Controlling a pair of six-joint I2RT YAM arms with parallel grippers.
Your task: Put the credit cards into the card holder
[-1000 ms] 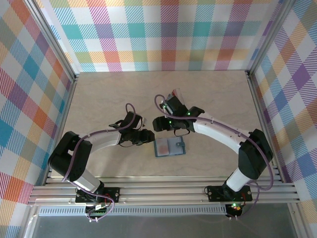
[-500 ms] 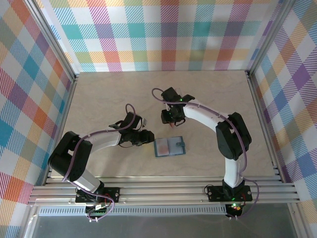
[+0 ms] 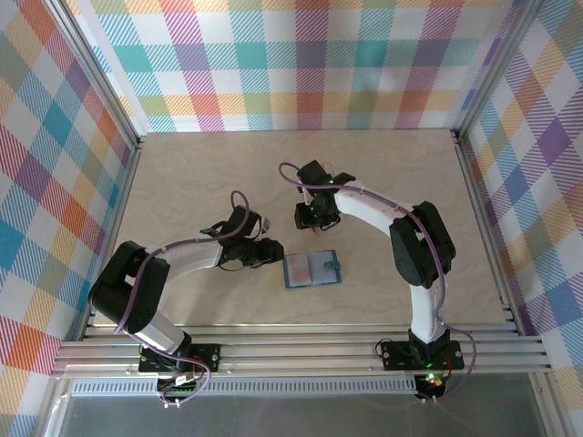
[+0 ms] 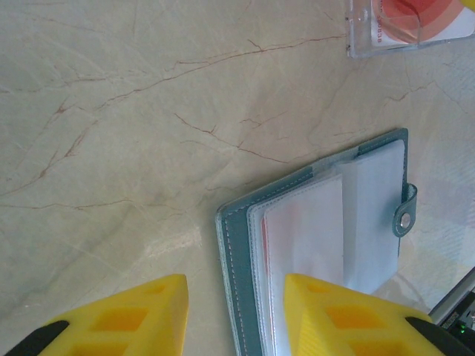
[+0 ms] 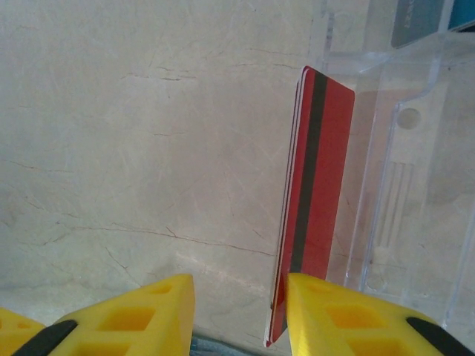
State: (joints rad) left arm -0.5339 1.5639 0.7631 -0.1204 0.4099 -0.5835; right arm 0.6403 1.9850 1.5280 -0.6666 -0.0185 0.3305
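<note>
- Top view: the left gripper [image 3: 271, 256] sits low over the table [image 3: 200, 173], with the wallet [image 3: 312, 269] lying open and flat right off its tips. The right gripper [image 3: 311, 226] is further out, apart from the wallet, nose down. I can't tell how wide either one is from up here.
- Left wrist: this gripper is partly open and holding nothing. The wallet's outer edge lies between the fingers. The rest of it runs ahead and to the right, with the snap tab [image 4: 404, 215] on the far side. The clear sleeves [image 4: 312, 245] face up and there's a reddish tint under one, so maybe a card's already in there. My guess is this arm is parked there to steady the wallet. A clear case [image 4: 360, 46] sits far ahead to the right.
- Right wrist: partly open here too, not pinching anything yet. A red card [image 5: 315, 200] with a black stripe stands on its long edge, running ahead from just beside the finger on the right of the view and resting against the case wall. It might be a few cards stacked together, hard to say. On edge like that it's easy to get a finger on each side, so closing on it looks like the next move. A blue card [image 5: 419, 18] sits further ahead to the right.
</note>
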